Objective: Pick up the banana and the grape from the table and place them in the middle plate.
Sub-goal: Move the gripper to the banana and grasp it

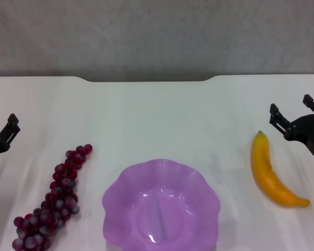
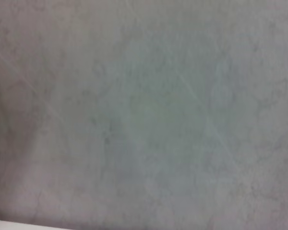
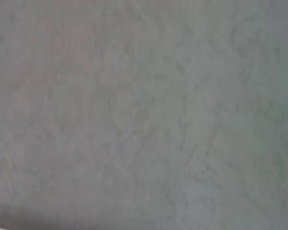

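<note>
The banana [image 1: 272, 175] lies on the white table [image 1: 157, 115] at the right, green tip pointing away from me. The grape [image 1: 52, 201] bunch lies at the left, stretched along the table towards me. The middle plate [image 1: 115, 201], translucent purple with a wavy rim, sits empty at the near centre between them. My right gripper [image 1: 291, 107] is open and empty, just right of and beyond the banana's green tip. My left gripper [image 1: 9, 128] is at the far left edge, beyond and left of the grape, holding nothing that I can see. Both wrist views show only a plain grey surface.
The table's far edge [image 1: 146, 79] has a shallow notch, with a grey wall behind it. Bare white tabletop lies between the plate and the far edge.
</note>
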`<state>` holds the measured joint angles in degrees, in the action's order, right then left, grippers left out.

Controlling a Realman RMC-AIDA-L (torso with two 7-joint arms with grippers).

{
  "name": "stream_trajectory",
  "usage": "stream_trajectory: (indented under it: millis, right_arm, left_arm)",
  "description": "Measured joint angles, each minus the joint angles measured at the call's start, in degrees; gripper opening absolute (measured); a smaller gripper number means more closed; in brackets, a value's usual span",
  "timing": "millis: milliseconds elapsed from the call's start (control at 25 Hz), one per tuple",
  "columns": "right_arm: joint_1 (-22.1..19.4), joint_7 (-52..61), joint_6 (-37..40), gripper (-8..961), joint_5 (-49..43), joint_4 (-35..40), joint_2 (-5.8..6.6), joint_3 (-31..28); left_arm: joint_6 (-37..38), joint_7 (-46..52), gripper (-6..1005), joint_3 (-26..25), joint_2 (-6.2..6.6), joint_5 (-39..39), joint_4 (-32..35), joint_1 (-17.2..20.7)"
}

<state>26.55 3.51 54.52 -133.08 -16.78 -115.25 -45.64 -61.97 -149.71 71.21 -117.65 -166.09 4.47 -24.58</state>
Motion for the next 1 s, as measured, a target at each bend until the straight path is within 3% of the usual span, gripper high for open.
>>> stream_trajectory:
  millis: [1000]
  right_arm:
    - [1.5, -1.0, -10.8, 877, -0.3, -3.1, 0.45, -1.0]
  left_arm:
    - [2.7, 0.3, 831, 0.3, 0.34, 0.3, -0.1, -0.3]
